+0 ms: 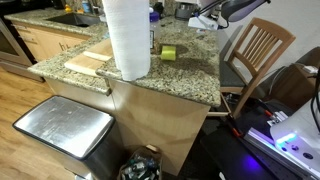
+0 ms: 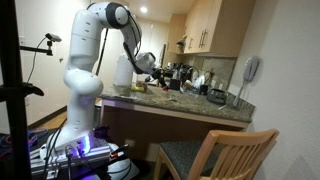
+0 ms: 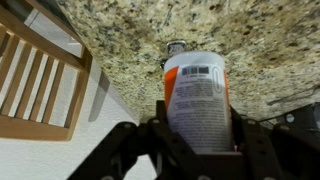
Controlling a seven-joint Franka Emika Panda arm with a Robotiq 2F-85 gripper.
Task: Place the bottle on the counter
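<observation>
My black gripper (image 3: 198, 140) hugs the white-and-orange plastic bottle (image 3: 197, 95) so it cannot drop; the speckled brown granite counter (image 3: 120, 35) lies right underneath.

A white cylindrical plastic bottle (image 3: 197, 100) with an orange label, a barcode and a white end sits clamped between the jaws, white end pointing away from them. Beyond the jaws spreads the speckled beige-brown granite bench (image 3: 250, 30).

The speckled granite counter (image 1: 190, 80) carries a pale wooden cutting board (image 1: 88, 62) at its near left edge. A tall paper towel roll (image 1: 128, 38) stands just beside it. Further right lies a small yellow-green item (image 1: 168, 52), perhaps a cup.
</observation>
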